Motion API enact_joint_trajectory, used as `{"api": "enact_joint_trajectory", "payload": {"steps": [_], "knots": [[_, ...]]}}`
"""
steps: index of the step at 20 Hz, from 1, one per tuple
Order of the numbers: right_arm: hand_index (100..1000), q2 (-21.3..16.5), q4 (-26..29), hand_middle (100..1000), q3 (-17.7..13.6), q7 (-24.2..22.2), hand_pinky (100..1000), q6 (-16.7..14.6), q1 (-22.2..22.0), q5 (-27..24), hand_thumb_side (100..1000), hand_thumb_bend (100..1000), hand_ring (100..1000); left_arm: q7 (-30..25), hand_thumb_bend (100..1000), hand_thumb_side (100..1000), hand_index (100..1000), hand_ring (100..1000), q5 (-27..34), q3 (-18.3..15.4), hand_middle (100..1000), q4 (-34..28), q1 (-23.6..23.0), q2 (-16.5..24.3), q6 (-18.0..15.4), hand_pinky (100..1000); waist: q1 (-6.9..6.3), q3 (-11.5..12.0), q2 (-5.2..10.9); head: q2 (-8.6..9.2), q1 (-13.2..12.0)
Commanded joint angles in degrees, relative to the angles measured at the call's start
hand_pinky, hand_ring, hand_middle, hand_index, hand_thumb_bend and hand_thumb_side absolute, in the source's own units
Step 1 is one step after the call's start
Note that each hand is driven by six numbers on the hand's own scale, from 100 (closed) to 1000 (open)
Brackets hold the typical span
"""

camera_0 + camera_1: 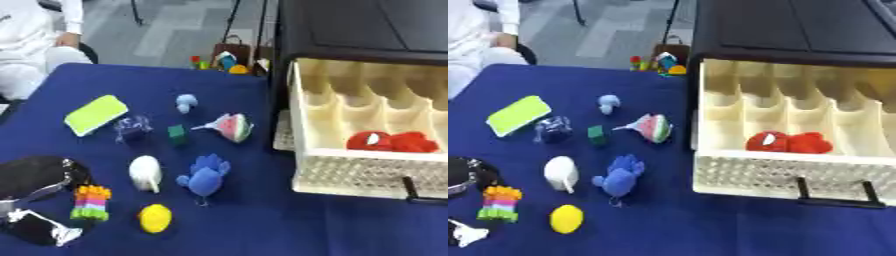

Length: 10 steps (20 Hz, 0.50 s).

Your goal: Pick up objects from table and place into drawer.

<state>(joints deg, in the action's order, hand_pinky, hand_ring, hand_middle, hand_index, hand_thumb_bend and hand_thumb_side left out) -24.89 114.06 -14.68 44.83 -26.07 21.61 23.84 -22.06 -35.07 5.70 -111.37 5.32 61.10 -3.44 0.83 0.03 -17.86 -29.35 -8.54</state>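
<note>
A blue cloth-covered table [262, 230] is being viewed from above, with small things being spread over its left half. A yellow-green flat block [95, 114] is being laid with its long axis running from lower left to upper right. A white oval toy [145, 173] is being kept roughly upright along the near-far line, and a blue plush toy [206, 177] is lying just beside it, its fingered end pointing toward the far side. A watermelon-slice toy [232, 126] is pointing its narrow tip to the left, near a small green cube [178, 134]. A yellow ball [155, 218] and a rainbow-striped block stack [91, 202] are being left near the front.

At the right, a cream drawer [780, 180] is being held pulled out of a black cabinet [798, 30]; a red plush toy [787, 142] is lying inside, against the front wall.

The left hand [39, 227] is being shown at the lower left corner, just beside the stack; its fingers are partly open.
</note>
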Motion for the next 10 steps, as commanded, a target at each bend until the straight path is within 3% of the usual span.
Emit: {"api": "enact_joint_trajectory", "payload": {"steps": [1,10], "knots": [[771,-1.1,0.5,634,-0.6,1.0,715,-0.7,0.2,-0.1,1000,100,762,0.3,160,479,610,569,1.4,-1.8,523,-2.3,1.0,3.0,0.7,367,-0.38,0.1,1.40,-0.15,0.1],[771,-1.4,0.5,634,-0.4,0.8,715,-0.5,-0.2,-0.3,1000,100,762,2.3,120,457,602,561,6.2,-3.2,516,-3.2,5.9,5.1,-0.9,359,-1.43,-0.1,2.51,-1.14,0.1]]}}
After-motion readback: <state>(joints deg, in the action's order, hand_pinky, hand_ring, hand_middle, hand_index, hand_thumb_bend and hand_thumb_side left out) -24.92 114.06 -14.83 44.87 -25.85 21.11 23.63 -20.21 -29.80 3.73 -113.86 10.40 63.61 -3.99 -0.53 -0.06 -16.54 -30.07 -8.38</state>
